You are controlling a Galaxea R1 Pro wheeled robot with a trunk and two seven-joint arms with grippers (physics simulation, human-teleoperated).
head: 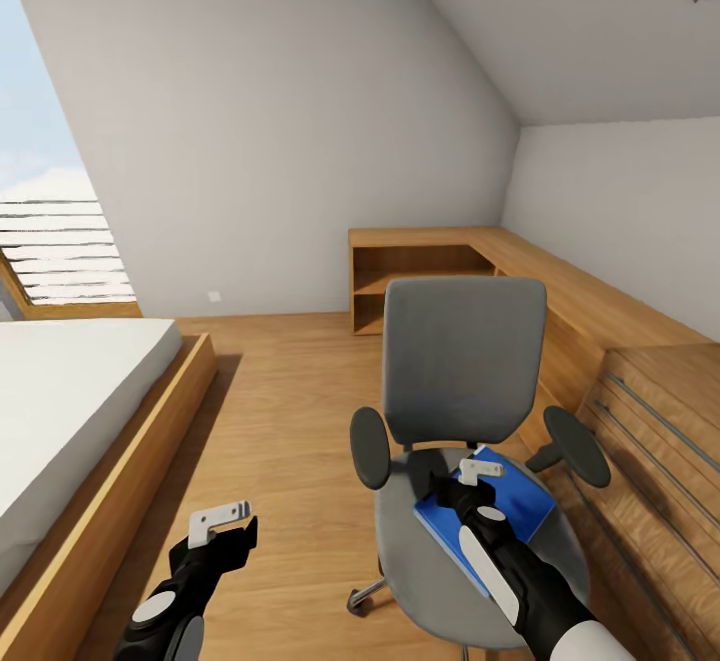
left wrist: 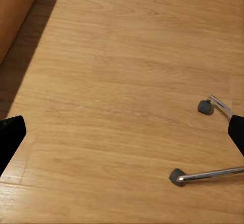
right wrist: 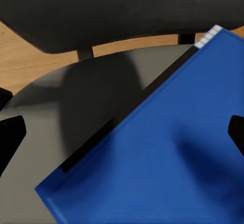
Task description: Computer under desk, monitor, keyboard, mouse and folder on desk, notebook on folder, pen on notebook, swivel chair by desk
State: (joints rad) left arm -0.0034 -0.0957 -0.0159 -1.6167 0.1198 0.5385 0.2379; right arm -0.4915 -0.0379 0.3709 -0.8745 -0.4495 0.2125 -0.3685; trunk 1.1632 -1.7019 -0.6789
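Observation:
The grey swivel chair stands on the wooden floor, its back toward the far wall. A bright blue folder with a dark strip along one edge lies flat on its seat, turned at an angle. My right gripper hovers open just above the folder, one finger to each side over the cover, nothing held. My left gripper hangs open over bare floor to the left of the chair; its wrist view catches two metal legs of the chair base with a caster.
A low bed in a wooden frame runs along the left. A light wooden counter with open shelves wraps the far right corner, and its drawers stand close to the chair's right armrest. Open floor lies between bed and chair.

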